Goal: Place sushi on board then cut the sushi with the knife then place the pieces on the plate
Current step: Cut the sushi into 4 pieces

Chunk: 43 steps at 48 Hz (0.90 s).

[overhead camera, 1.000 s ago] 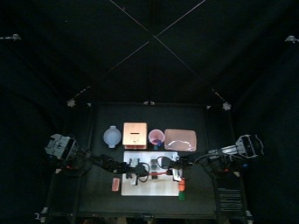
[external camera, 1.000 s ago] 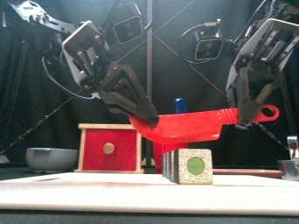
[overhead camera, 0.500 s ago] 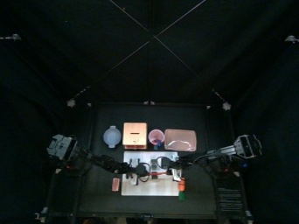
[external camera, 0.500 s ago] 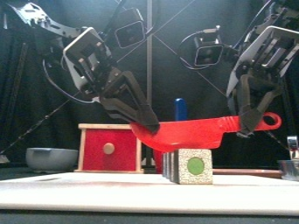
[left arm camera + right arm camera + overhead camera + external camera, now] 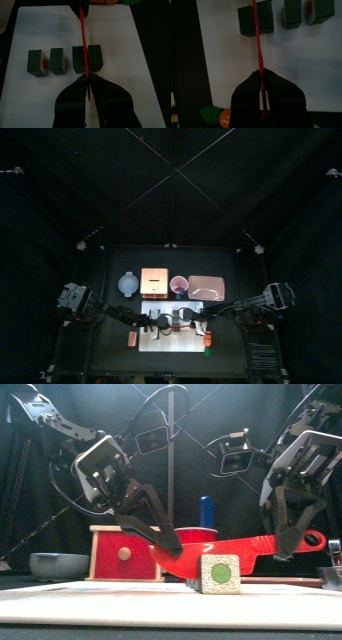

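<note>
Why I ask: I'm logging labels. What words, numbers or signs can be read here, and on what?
None can be read: the sushi pieces, red knife, white board and wooden box show no print. The green oval on the nearest piece's end looks like filling, not a sign.

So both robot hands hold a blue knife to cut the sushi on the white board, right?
Not quite. The knife is red, not blue; the front view shows it. The left gripper and right gripper hold it to cut the sushi on the white board.

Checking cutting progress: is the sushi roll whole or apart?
Apart: an end piece and a slice lie separate from the larger block under the red knife.
</note>
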Motion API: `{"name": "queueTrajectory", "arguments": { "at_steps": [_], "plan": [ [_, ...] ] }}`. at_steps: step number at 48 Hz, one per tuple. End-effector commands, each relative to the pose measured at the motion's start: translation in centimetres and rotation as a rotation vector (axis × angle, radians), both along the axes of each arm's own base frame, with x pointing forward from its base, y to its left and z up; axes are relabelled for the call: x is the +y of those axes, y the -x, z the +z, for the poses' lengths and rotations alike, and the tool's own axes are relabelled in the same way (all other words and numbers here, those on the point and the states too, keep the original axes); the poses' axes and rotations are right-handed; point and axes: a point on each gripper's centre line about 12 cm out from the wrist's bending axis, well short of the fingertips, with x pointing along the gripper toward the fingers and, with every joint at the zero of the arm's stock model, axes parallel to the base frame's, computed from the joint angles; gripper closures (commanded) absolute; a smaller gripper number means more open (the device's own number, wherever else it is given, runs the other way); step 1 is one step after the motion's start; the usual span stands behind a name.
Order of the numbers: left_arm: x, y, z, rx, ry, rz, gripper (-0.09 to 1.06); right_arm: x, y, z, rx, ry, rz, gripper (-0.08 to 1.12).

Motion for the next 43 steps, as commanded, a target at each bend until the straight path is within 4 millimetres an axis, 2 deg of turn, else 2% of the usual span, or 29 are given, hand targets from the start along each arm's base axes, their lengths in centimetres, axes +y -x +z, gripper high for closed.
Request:
{"name": "queueTrajectory", "arguments": {
  "at_steps": [1,18,29,35,43],
  "plan": [
    [-0.4,-0.5,0.7,-0.009,0.022,0.001,0.46,0.4,-0.5,0.5,-0.02,-0.012,-0.003,0.71],
    [-1.5,-0.6,1.0,0.003,0.048,-0.024,0.46,2.4,-0.8,0.2,-0.011,-0.037,0.03,0.71],
    [-1.8,-0.6,1.2,-0.002,0.051,-0.029,0.46,2.5,-0.8,0.4,-0.015,-0.038,0.031,0.71],
    [-1.8,-0.7,1.8,-0.017,0.051,-0.031,0.46,2.4,-0.7,1.1,-0.034,-0.039,0.035,0.71],
    [-1.4,-0.5,3.4,-0.052,0.06,-0.024,0.45,2.2,-0.5,3.2,-0.083,-0.038,0.044,0.71]
  ]
}}
